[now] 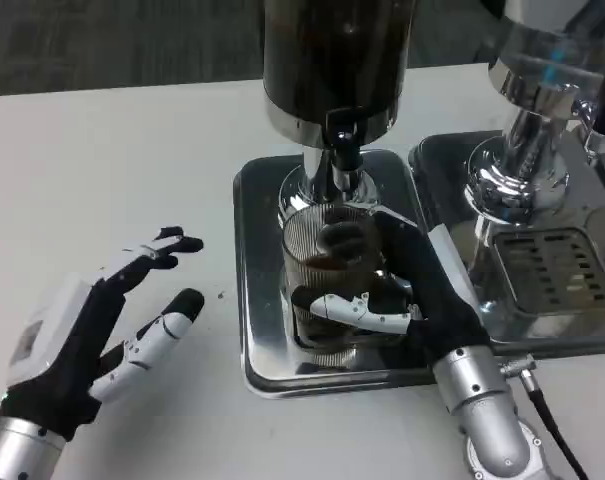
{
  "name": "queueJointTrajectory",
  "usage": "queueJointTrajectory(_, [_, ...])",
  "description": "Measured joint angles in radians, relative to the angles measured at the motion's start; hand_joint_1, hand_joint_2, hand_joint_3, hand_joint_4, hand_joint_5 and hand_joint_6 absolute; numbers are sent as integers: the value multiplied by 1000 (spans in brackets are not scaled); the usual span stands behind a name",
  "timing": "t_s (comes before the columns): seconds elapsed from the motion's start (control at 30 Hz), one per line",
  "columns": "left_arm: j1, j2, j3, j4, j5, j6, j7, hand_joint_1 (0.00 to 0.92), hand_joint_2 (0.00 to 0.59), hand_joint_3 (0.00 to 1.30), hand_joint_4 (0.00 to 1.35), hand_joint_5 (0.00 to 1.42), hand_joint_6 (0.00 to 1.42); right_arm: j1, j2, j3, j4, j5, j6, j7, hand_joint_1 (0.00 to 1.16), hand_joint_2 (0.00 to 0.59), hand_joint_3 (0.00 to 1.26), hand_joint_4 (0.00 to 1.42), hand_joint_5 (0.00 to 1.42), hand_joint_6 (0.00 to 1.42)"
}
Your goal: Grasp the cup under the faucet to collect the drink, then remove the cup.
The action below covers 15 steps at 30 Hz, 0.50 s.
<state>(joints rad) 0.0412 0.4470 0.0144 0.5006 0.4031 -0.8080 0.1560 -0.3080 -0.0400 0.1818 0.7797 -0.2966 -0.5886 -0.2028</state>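
Two hands: I see both.
Right hand point(397, 290): grips ribbed glass cup point(332, 275) under faucet point(344, 135).
Left hand point(102, 335): open, holds nothing.

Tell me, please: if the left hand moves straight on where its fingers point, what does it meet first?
Probably the near-left edge of the steel drip tray. The left hand points up and right across bare table; height is uncertain.

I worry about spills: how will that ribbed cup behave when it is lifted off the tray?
The cup looks like clear ribbed glass, so probably stiff and breakable, and the ribs may aid grip. Dark drink fills its lower part, so it likely feels heavier and could slosh if tilted. The right hand wraps it, which should steady it.
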Motion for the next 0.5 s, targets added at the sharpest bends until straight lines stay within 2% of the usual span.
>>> queueJointTrajectory(0.1, [-3,2,0,0,0,0,0,0,239,312,148,230,114,8,-1,1,-11,-15,0,-19,1050,170,465,552,615,754])
queueJointTrajectory(0.5, [-14,4,-29,20,-1,0,-1,0,239,312,142,221,107,73,-2,0,-68,-34,-9,-73,1068,163,502,586,664,828])
